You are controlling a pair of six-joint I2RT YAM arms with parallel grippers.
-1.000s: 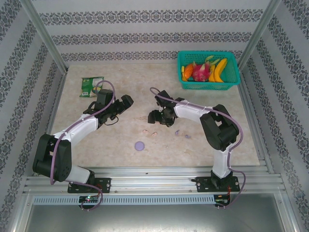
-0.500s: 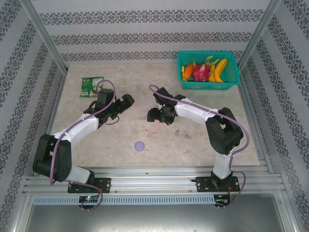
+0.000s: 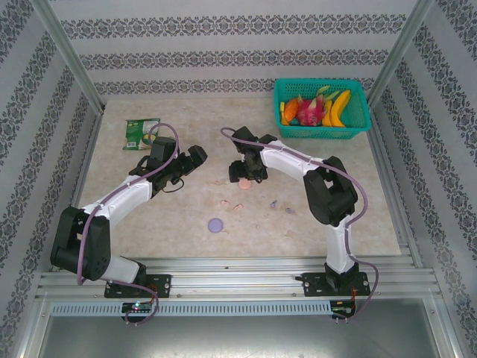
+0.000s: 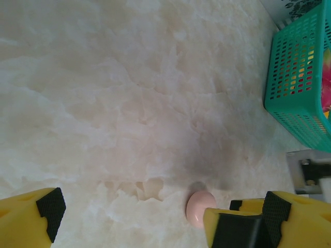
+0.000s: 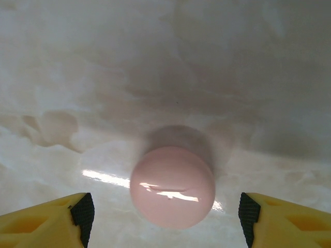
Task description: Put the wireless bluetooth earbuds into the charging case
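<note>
A round pale pink charging case (image 5: 172, 187) lies shut on the table, centred between the wide-apart fingers of my right gripper (image 5: 165, 217), which touch nothing. From above, that case (image 3: 243, 184) sits just in front of the right gripper (image 3: 243, 174). A purple case (image 3: 216, 224) lies nearer the bases. Two pink earbuds (image 3: 223, 202) (image 3: 238, 207) and two purple earbuds (image 3: 273, 203) (image 3: 289, 210) lie loose between the arms. My left gripper (image 3: 195, 158) is open and empty. In the left wrist view the pink case (image 4: 198, 206) peeks out beside the left gripper's (image 4: 163, 217) right finger.
A teal basket (image 3: 279, 104) of fruit stands at the back right, and its wall (image 4: 297, 88) shows in the left wrist view. A green packet (image 3: 141, 134) lies at the back left. Patterned walls and metal posts enclose the table.
The right arm has swung left and back, and the pink case now shows on the table below its gripper. The left arm has not moved.
</note>
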